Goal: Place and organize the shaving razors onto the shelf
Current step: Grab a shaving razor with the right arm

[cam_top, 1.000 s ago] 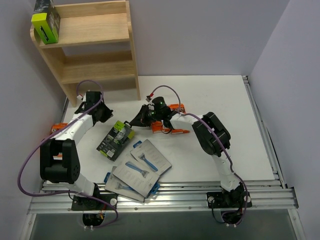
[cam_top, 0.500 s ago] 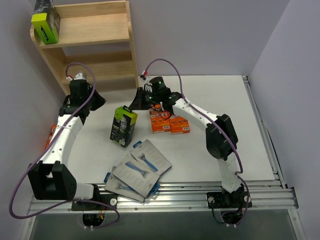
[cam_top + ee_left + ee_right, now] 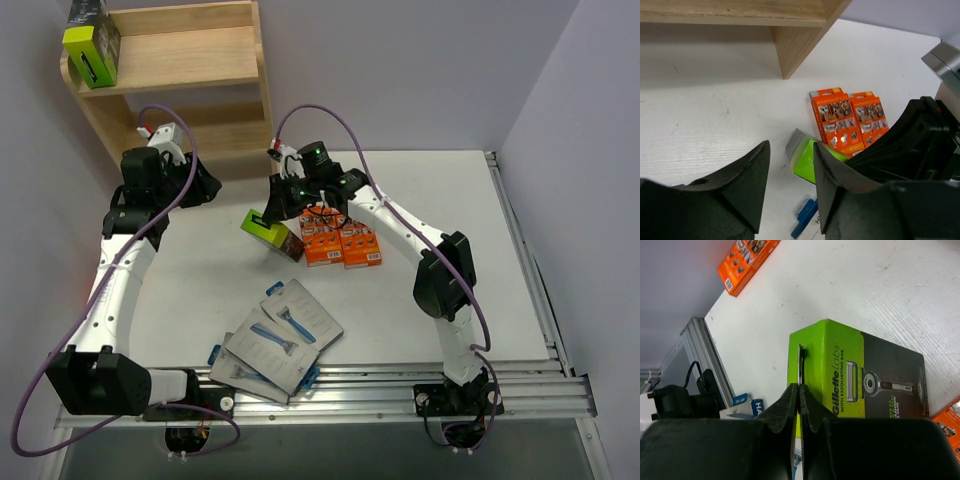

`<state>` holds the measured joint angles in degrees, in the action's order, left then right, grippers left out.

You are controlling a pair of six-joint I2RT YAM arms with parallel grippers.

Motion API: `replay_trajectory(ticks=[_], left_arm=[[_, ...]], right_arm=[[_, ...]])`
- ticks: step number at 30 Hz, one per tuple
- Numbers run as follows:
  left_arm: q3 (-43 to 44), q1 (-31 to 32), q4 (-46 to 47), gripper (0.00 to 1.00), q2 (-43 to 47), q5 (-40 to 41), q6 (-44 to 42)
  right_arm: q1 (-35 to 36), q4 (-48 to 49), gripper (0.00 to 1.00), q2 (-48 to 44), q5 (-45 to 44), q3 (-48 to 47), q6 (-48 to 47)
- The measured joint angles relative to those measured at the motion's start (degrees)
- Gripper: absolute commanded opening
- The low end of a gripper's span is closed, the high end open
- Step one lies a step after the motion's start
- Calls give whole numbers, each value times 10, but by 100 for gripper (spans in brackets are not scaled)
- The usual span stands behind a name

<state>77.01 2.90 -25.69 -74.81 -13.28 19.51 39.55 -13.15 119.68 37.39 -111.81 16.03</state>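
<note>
- The right hand (image 3: 799,402) is closed, its fingertips pinched together on a thin tab at the lime-green end of a black razor box with lime-green sides (image 3: 875,385).
- In the top view this box sits tilted just below the right hand, near the middle of the white table (image 3: 430,200).
- It is just to the left of two flat orange razor packs (image 3: 341,245), which lie side by side on the table.
- The left hand (image 3: 790,145) is open, with nothing between its fingers. It hovers in front of the lower tier of the light natural-wood two-tier shelf (image 3: 190,60), well apart from the packs.
- A second black and lime-green box (image 3: 92,45) stands at the left end of the shelf's top tier.
- Several flat grey cards showing a blue razor (image 3: 280,340) lie overlapping in a loose heap on the near part of the table, between the two arm bases.
- One more orange pack (image 3: 747,260) lies apart, close to the table's edge, in the right wrist view.
</note>
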Motion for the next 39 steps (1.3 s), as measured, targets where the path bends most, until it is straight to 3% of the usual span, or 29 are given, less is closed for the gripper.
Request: replay_trajectory(ticks=[7,13,20,31,39], left_arm=[[26,0,-24,62,-21,-59,-85],[73,1,-40,63,-52,-137,-158],[192,3,-94,58,-142,-211,-212],[192,35,-111,64,-134,-313,-282],[192,98,-158,65,-137,-321,-381]], right_arm=[[7,18,0,-11,51,60,-30],[12,17,0,-11,55,71,-49],[-4,21,0,-12,57,74,-54],[-57,21,0,-45,82,76,-58],[-75,15,0,-48,129,83,-66]])
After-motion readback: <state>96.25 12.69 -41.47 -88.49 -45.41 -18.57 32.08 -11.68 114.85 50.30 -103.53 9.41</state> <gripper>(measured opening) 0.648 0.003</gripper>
